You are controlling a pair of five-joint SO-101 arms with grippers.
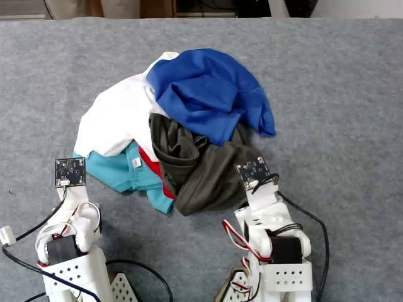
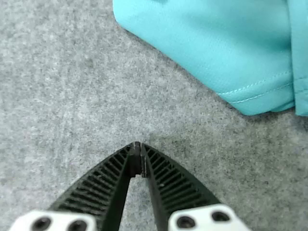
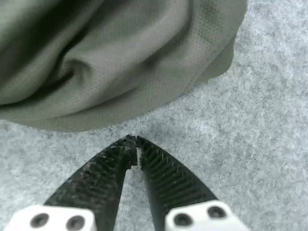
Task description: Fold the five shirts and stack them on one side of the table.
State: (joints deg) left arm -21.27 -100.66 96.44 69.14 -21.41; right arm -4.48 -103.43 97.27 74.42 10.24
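In the high view, a loose heap of shirts lies at the middle of the grey felt-covered worktop (image 1: 340, 94). A crumpled, bright blue shirt (image 1: 208, 94) of soft knit sits on top at the far side. It overlaps a rumpled white shirt (image 1: 119, 119) on one flank and a bunched dark olive shirt (image 1: 195, 167) on the near side. A flat teal shirt (image 1: 123, 170) sticks out from under the white one, and a thin strip of red fabric (image 1: 154, 165) shows between the teal and the olive. The left arm (image 1: 66, 233) stands at the near edge by the teal shirt, and the right arm (image 1: 274, 239) by the olive one.

In the left wrist view, the left end effector (image 2: 137, 149) has its ribbed black jaws drawn together so the tips meet, holding nothing, over bare felt. The teal shirt's (image 2: 211, 43) stitched hem is near but apart from it.

In the right wrist view, the right end effector (image 3: 133, 143) is likewise pinched together and holds nothing. Its tips are just beside the folded edge of the dark olive shirt (image 3: 120, 57).
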